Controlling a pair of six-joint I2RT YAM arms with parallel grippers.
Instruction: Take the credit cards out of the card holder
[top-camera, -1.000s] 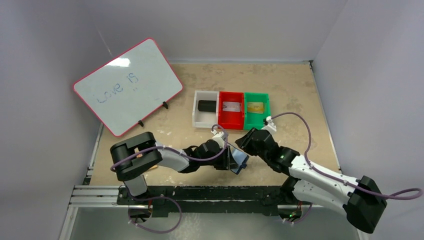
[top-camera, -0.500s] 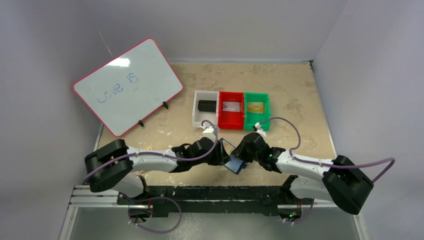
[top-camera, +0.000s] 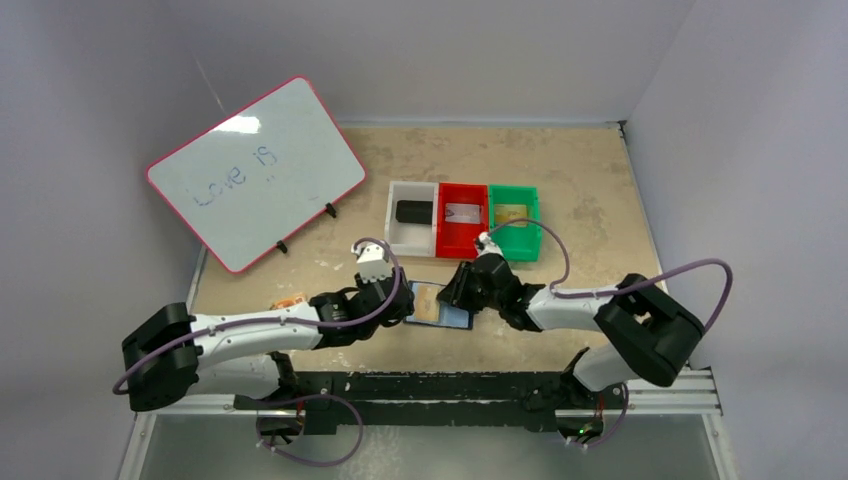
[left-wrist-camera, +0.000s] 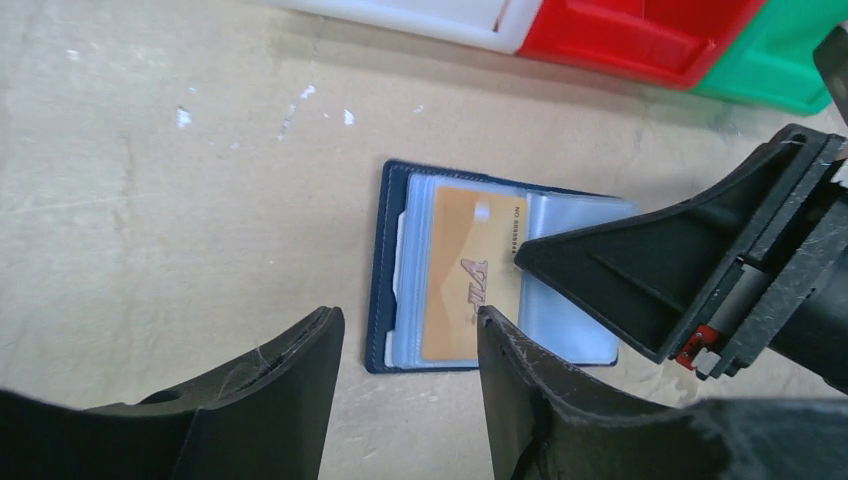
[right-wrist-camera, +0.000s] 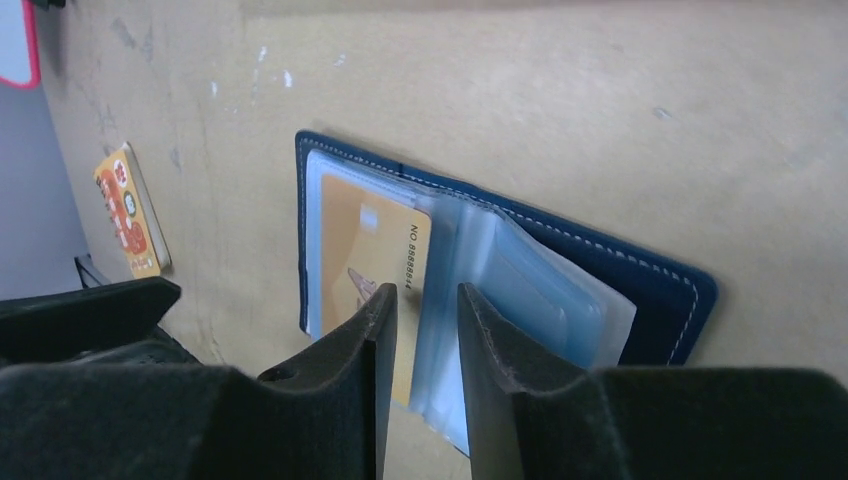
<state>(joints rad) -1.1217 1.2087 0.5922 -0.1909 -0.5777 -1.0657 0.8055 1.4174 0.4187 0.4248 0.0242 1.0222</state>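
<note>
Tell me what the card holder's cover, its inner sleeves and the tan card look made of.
Card holder cover: navy leather or leatherette, matte, white stitching along the edge. Inner sleeves: soft clear plastic, glossy; the card shows through. Tan card: probably stiff plastic, smooth, printed digits.

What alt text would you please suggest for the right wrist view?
A navy card holder lies open on a tan table, an orange credit card in its clear left sleeve. The right gripper is poised over the card's edge, jaws slightly apart. An orange pad lies at left.
</note>
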